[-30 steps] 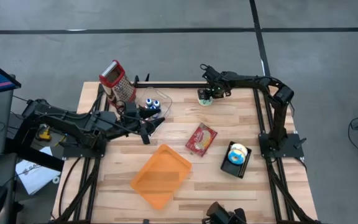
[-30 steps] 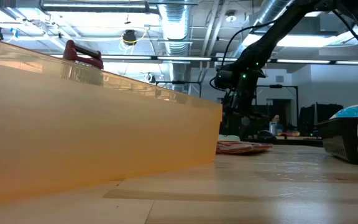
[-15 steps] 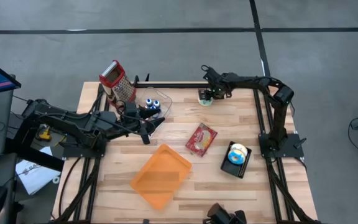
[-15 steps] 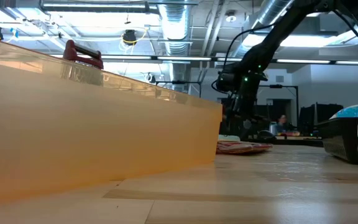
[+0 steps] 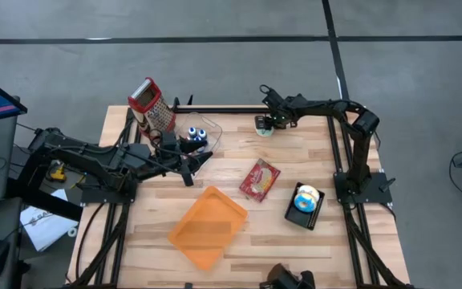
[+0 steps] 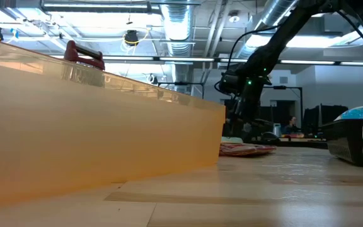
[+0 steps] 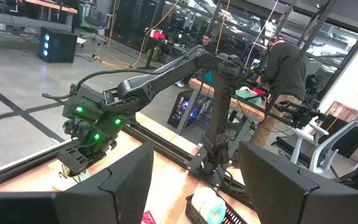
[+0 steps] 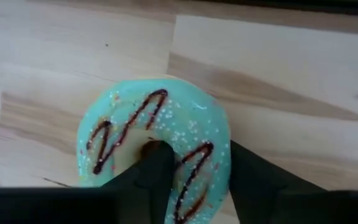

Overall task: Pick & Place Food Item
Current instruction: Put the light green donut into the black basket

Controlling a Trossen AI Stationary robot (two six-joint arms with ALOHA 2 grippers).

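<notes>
A teal-iced donut [image 8: 166, 112] with dark zigzag lines lies flat on the wooden table near its far edge [image 5: 263, 127]. My right gripper [image 8: 197, 165] comes down on it from above [image 5: 271, 122], its fingers astride one side of the ring. The left wrist view shows that gripper [image 7: 73, 163] from across the table. My left gripper [image 5: 197, 160] hangs level above the table's left-middle, open, with nothing between its fingers [image 7: 194, 186]. My right gripper has one finger [image 8: 154, 168] in the donut's hole and the other [image 8: 253, 177] outside the ring. The iced ring section [image 8: 197, 146] fills the gap between them. The fingers come steeply from above. The donut lies flat on the table.
An orange tray [image 5: 207, 227] sits at the near middle and fills the low view's left [image 6: 93, 145]. A red packet [image 5: 259, 178] lies mid-table. A black basket [image 5: 315, 218] holding round food stands near right. A grater [image 5: 152, 104] and small blue-white items [image 5: 196, 132] stand far left.
</notes>
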